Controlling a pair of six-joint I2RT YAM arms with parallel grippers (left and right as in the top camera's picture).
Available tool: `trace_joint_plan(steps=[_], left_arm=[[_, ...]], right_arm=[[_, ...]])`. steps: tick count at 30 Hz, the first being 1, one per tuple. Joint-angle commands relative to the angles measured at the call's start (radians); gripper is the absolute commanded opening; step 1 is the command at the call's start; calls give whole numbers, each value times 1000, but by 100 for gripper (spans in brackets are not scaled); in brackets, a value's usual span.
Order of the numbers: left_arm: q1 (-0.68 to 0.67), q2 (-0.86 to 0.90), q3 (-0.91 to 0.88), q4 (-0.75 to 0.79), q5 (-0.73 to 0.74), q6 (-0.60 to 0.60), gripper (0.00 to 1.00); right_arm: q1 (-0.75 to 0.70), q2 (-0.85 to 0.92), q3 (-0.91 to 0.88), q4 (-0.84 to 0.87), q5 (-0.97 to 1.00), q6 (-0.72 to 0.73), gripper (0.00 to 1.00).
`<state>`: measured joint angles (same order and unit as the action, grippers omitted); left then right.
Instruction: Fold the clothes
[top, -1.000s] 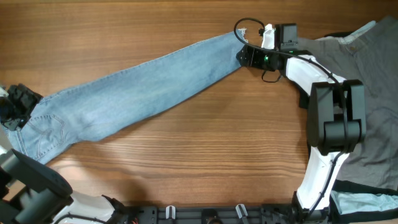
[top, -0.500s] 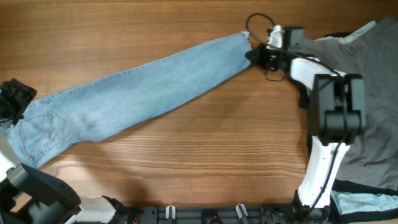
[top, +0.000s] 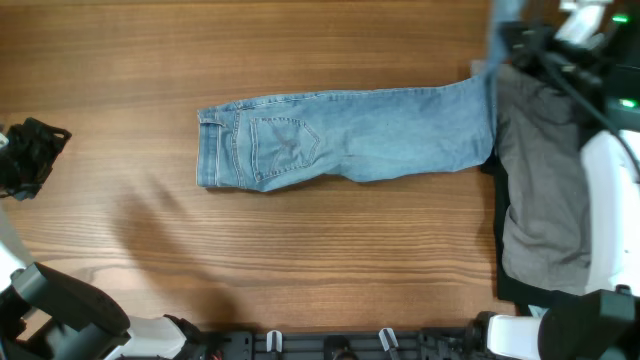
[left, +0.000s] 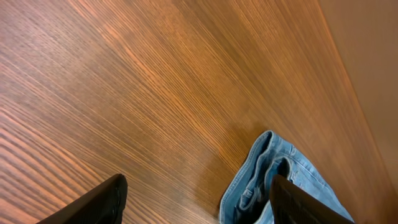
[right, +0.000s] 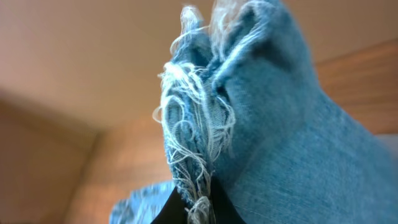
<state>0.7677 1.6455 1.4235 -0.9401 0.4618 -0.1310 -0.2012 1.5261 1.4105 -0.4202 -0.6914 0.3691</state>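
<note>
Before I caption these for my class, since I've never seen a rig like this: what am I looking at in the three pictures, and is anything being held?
This is a two-armed robot at a wooden table. The wide picture comes from a camera fixed above. The other two come from a camera on each wrist, looking along that arm's own fingers. Light-blue jeans lie across the table, with the waist toward the robot's left and the leg end lifted at the far right. A grey garment lies on the right side. The right gripper is shut on the jeans' frayed hem, which fills its wrist picture. The left gripper is open and holds nothing. Its camera sees bare wood and the jeans' waistband.
</note>
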Motion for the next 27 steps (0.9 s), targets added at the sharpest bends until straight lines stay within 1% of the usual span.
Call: trace_joint_plan(steps=[1,3,5,7,9,11,14,18,21,25,26,27], left_arm=[[-30,-17,16,-3,27,24,73],[-41,-17,16,-3,27,24,73],[-44,-17,16,-5,27,23,73],[-44,-17,16,-15,27,23,73],[-44,-17,16,-19,27,23,73],[-44,-17,16,-19,27,23,74],[-44,-17,16,-19,27,23,74],[-44,-17,16,-19,27,23,75],[-44,-17,16,-20,27,23,75],[-44,-17,16,-24,27,23,75],[-44,-17,16,-27,27,23,75],[-44,-17,16,-31,27,24,75]], right_arm=[[260,31,3,-37,196,-59,4],[412,71,3,-34,294,-58,4],[558,140,3,11,307,-59,4],[654,218,3,105,304,-51,4],[726,279,3,240,302,-51,4],[779,318,3,302,303,-52,5],[829,365,3,312,355,-53,5],[887,410,3,336,315,-60,6],[944,414,3,393,318,-110,6],[990,430,3,428,399,-118,6],[993,440,3,429,399,-109,8],[994,456,3,436,395,-106,25]])
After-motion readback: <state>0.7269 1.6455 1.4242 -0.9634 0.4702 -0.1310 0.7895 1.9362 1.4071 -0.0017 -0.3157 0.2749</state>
